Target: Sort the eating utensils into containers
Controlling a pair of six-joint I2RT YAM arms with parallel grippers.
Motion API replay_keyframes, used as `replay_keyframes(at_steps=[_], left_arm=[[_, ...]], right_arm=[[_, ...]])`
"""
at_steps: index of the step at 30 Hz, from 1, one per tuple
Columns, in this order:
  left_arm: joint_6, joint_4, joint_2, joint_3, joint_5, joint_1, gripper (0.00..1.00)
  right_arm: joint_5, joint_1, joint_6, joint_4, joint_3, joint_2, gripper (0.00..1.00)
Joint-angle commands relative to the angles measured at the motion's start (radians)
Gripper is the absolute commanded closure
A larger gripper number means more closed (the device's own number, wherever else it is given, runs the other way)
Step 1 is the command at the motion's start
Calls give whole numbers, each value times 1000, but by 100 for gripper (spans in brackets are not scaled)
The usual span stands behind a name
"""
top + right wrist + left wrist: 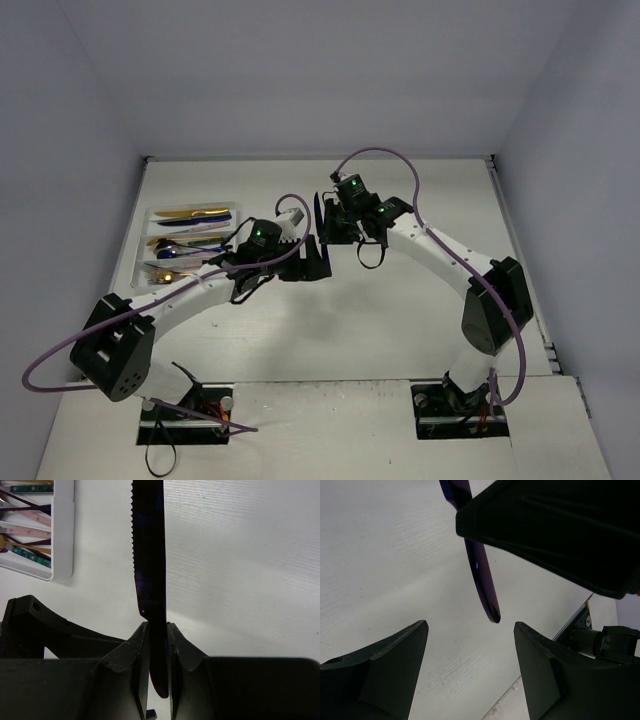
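My right gripper (pixel 157 627) is shut on a dark purple knife (pixel 149 555), serrated blade pointing away from the wrist, handle tip poking out behind the fingers. From above, the knife (pixel 318 214) hangs over mid-table in the right gripper (pixel 335 230). My left gripper (pixel 470 625) is open just beside it, the knife's rounded handle end (pixel 485 585) hanging a little beyond the gap between its fingers without touching them. The white cutlery tray (pixel 150 212) at the left holds several utensils in gold, blue, pink and teal (pixel 190 245).
The right gripper's black body (pixel 555 530) fills the upper right of the left wrist view. The tray's near corner (pixel 62 555) shows at the upper left of the right wrist view, with the left arm's black fingers (pixel 50 625) below it. Grey walls enclose the table.
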Motion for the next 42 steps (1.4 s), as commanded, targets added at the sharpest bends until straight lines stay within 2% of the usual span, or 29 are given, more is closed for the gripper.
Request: replay_keyframes(at_steps=[1, 4, 8, 18, 21, 24, 29, 39, 42], left_arm=[[-16, 126, -18, 55, -17, -9, 36], [-37, 154, -15, 46, -25, -9, 42], [-80, 208, -2, 34, -28, -9, 56], [-100, 245, 26, 48, -25, -24, 66], [-102, 245, 19, 44, -38, -25, 77], [-103, 246, 6, 38, -50, -26, 98], [-125, 256, -9, 17, -61, -26, 100], [-189, 284, -60, -62, -98, -9, 100], [-216, 292, -73, -88, -112, -2, 100]], right_arm=[[-24, 5, 38, 19, 35, -64, 100], [-24, 7, 48, 18, 32, -71, 100], [-16, 10, 57, 21, 28, -86, 100], [-10, 10, 74, 25, 15, -109, 100], [-3, 10, 78, 26, 11, -118, 100], [6, 10, 80, 27, 2, -125, 100], [29, 10, 88, 29, -11, -133, 99], [101, -16, 55, 28, -27, -167, 49], [112, -45, 42, 28, -53, -198, 39]])
